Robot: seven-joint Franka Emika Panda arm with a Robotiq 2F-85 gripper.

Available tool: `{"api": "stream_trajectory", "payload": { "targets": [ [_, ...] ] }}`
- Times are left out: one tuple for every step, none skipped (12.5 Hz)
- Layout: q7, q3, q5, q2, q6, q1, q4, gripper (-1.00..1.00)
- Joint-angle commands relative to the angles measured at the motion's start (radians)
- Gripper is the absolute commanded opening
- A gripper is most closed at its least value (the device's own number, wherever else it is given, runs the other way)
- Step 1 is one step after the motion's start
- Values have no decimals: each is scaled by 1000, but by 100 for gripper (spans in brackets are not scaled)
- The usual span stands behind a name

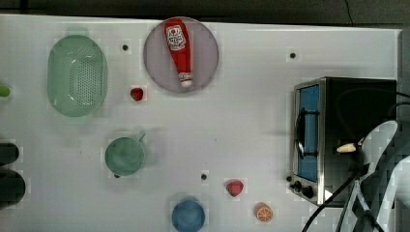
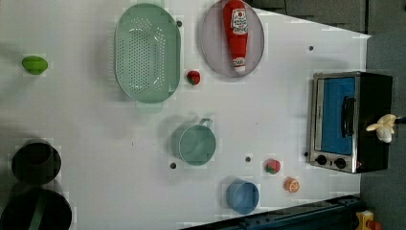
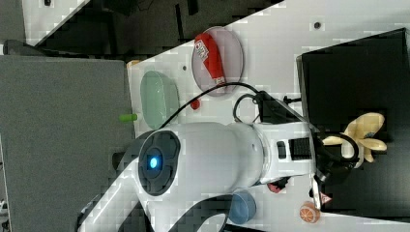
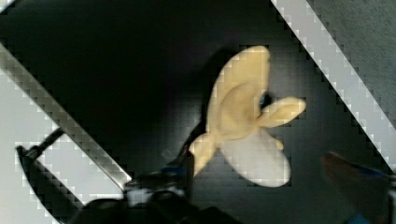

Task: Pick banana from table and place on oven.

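On the white table [image 1: 251, 121]: two strawberries [image 1: 137, 94] [image 1: 234, 187], one orange slice [image 1: 264, 212], one ketchup bottle [image 1: 179, 48] on one plate [image 1: 205, 53], one colander [image 1: 76, 75], one green cup [image 1: 125, 155], one blue cup [image 1: 188, 215], one oven [image 1: 358, 101], one banana [image 1: 349, 147].

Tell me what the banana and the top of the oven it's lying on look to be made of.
The banana: probably soft matte plastic or rubber, a toy; its pale cream peel flaps splay out stiffly with no gloss. The oven top: looks like dark painted sheet metal, flat and dull black, edged by a bright silver front frame that reads as brushed steel.
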Motion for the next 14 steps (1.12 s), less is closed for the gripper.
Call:
{"api": "stream_trajectory", "payload": {
  "targets": [
    [-37,9,10,-35,-5,29,26,100],
    [-35,17,9,-54,-23,39,37,100],
    [-14,31,9,-78,-58,55,48,100],
    [35,50,9,-107,-98,75,58,100],
    [79,79,7,-141,-142,98,69,100],
    [110,113,5,-179,-188,121,77,100],
    [165,154,4,-216,-228,141,80,100],
    [254,200,3,-251,-259,158,80,100],
    [355,249,-1,-284,-286,170,80,100],
    [458,301,-17,-314,-330,177,80,100],
    [563,353,-37,-344,-389,179,80,100],
    [652,403,-42,-372,-447,180,80,100],
    [725,448,-43,-395,-490,180,79,100],
    [781,485,-50,-416,-521,180,79,100]
  ]
}}
